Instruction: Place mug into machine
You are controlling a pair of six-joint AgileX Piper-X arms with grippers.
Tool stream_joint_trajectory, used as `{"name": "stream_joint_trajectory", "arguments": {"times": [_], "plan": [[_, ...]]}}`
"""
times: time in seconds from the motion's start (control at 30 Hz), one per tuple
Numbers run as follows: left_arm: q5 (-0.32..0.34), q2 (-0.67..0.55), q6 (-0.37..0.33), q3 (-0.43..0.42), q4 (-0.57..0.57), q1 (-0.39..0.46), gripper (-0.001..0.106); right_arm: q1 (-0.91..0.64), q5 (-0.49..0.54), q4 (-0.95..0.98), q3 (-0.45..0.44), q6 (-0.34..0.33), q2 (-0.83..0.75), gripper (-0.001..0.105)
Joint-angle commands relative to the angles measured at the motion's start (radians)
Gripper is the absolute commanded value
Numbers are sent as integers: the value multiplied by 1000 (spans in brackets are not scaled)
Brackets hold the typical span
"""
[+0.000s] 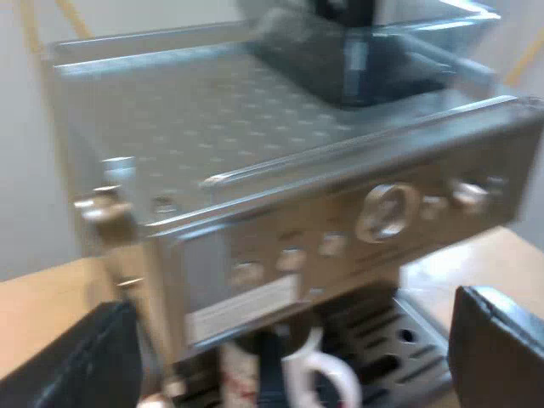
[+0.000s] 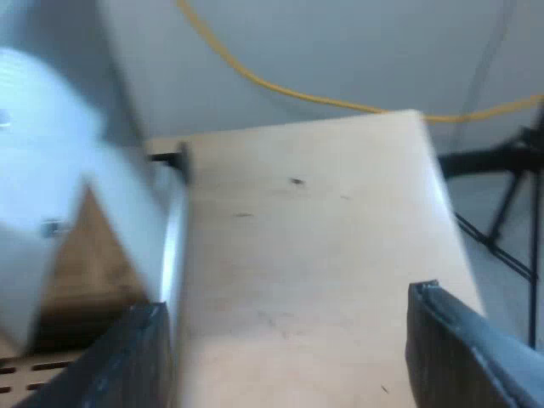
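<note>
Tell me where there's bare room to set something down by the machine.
Bare wooden tabletop runs beside the espresso machine out to the table's far edge. The machine's flat metal top, next to the bean hopper, is free too. Crowded: under the machine's front, where the white mug stands at the drip tray.

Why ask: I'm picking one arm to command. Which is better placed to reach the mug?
Left, likely: the left pincer, open, faces the mug under the espresso machine. The right pincer looks over the table beside it.
</note>
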Motion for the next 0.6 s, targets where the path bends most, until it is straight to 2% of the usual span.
{"name": "stream_joint_trajectory", "arguments": {"times": [0.03, 0.1, 0.17, 0.33, 0.6], "plan": [[-13, 1, -4, -14, 17, 56, 76, -63, -48, 13, -4, -19, -33, 59], [0, 1, 1, -19, 57, 125, 76, -109, -52, 15, 5, -41, -56, 59], [2, -2, 2, -19, 76, 139, 75, -143, -53, 35, 13, -59, -88, 59], [-4, -24, 14, -16, 122, 130, 57, -152, -50, 56, 61, -88, -161, 59], [-24, -163, 37, 48, 163, 130, 65, -152, -21, 82, 197, -88, -365, 59]]}}
